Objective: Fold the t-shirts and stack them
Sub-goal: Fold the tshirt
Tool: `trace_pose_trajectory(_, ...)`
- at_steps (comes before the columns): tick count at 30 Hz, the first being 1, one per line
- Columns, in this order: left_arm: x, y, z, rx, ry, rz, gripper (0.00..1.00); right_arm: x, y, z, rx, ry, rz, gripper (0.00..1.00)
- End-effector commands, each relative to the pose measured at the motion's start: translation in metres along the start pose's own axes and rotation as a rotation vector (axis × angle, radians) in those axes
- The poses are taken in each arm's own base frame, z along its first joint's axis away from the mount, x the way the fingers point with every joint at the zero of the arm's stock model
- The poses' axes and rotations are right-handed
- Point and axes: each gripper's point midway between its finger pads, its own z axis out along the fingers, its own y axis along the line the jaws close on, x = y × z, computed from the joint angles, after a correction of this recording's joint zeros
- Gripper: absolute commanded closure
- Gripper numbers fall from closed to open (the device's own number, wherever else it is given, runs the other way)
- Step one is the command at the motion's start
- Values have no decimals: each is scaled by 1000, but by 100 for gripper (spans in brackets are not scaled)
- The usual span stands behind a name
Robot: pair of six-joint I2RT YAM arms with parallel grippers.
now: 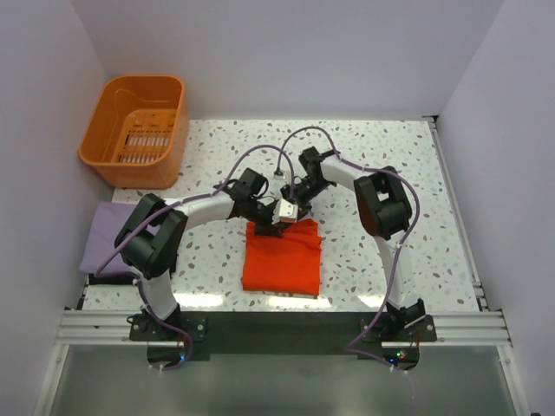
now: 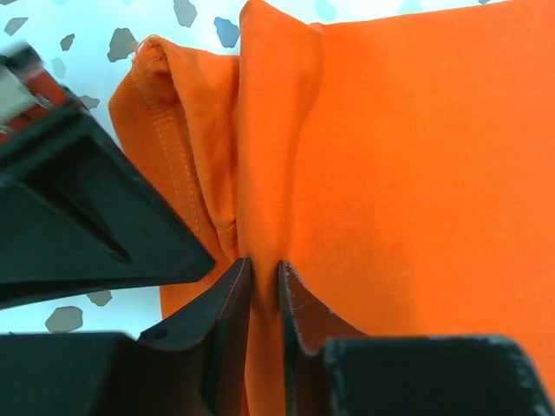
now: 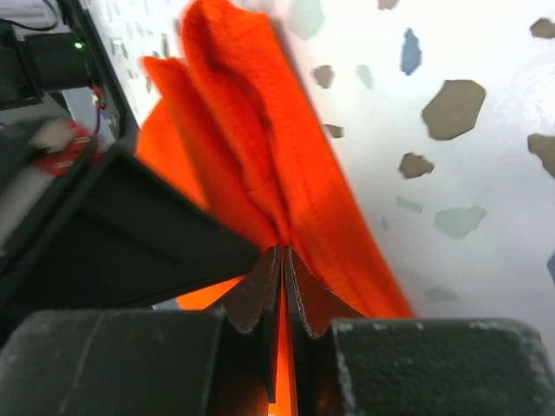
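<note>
Two claws meet at the far edge of the bright orange-red soft cloth t-shirt (image 1: 282,258), which lies folded into a rough rectangle on the white speckled surface (image 1: 395,165) near the arm bases — the left claw (image 2: 264,276) is clenched on a raised ridge of that cloth, and the right claw (image 3: 283,260) pinches a fold just beside it. Well apart at the surface's left edge lies the pale lavender-purple cloth t-shirt (image 1: 102,236), with the rigid orange slotted plastic basket (image 1: 134,126) beyond it in the far left corner.
</note>
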Motion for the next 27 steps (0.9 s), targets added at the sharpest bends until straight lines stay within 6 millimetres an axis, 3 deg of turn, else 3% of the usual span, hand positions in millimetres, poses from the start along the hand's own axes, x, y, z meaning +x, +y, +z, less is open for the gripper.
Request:
trace_pose_trajectory(1, -18, 7, -3, -5, -31, 46, 82, 8, -4, 17, -32, 33, 9, 92)
trace_pose_trajectory(5, -36, 11, -13, -52, -66, 99, 100, 15, -15, 30, -43, 67, 45, 92)
trace_pose_trajectory(10, -52, 17, -29, -157, -92, 186, 100, 25, -23, 37, -66, 110, 63, 92)
trace_pose_trajectory(27, -57, 45, -49, -325, -74, 280, 100, 44, -28, 42, -112, 176, 56, 91)
